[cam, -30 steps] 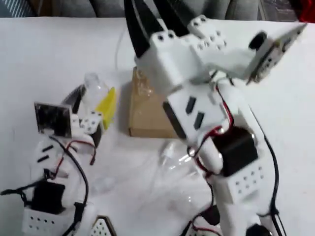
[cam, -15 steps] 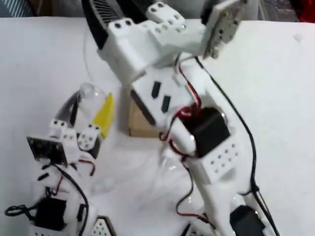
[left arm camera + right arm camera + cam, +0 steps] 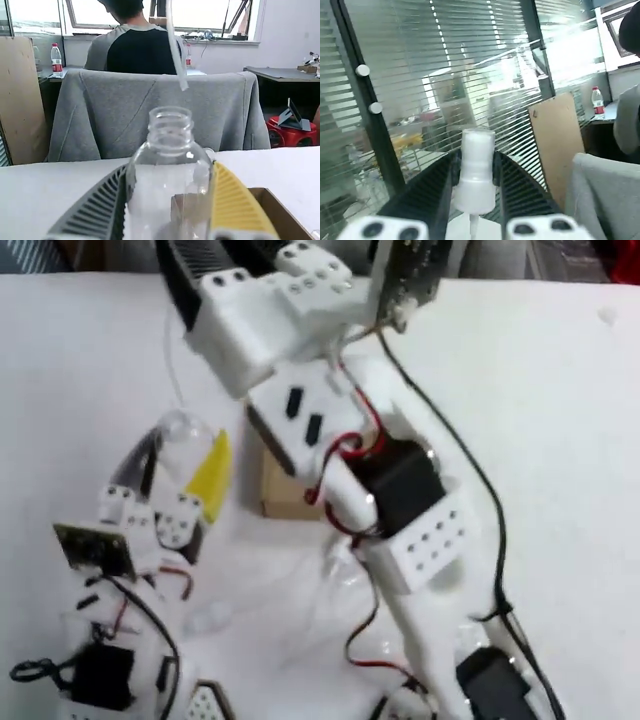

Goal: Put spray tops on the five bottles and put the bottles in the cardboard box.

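The left gripper (image 3: 167,205), one grey ribbed finger and one yellow, is closed around the belly of a clear plastic bottle (image 3: 170,165). It holds the bottle upright with the open threaded neck free above the fingers.

Just above that mouth hangs the thin translucent dip tube (image 3: 175,45). Its tip is apart from the rim and a touch toward the yellow finger's side. The tube belongs to the white plastic spray top (image 3: 477,150), which the right gripper (image 3: 475,175) clamps between its two black fingers, high above the bottle.

Over the last second the right arm has swung across from above the brown cardboard box (image 3: 285,495) toward the left gripper. The tube came with it, and the held bottle has barely shifted. I judge the job has moved from carrying to aligning. The tube must be threaded into the neck before the top can seat, and a slight offset could catch it on the rim.

The box sits just beside the yellow finger. Farther off, another clear bottle (image 3: 340,565) lies on the white table (image 3: 560,390), uncapped.
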Robot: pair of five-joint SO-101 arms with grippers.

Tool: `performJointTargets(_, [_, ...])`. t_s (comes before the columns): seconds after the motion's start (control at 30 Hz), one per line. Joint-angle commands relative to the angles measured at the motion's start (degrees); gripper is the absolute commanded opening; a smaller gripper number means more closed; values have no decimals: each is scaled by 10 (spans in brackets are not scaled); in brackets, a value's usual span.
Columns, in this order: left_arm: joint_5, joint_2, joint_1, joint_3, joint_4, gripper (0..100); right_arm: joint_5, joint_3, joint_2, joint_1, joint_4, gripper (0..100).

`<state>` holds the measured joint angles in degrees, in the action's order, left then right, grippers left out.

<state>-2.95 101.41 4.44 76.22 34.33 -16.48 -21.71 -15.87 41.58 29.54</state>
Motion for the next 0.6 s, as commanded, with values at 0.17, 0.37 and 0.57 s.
performJointTargets(0.17, [-4, 6, 6, 7, -14, 53, -6, -26, -4, 31, 25, 15])
performJointTargets(0.37, [-4, 7, 6, 7, -4, 53, -6, -25, -3, 30, 51, 15])
performJointTargets(0.57, [-4, 7, 6, 6, -2, 53, -5, -25, -2, 15, 45, 15])
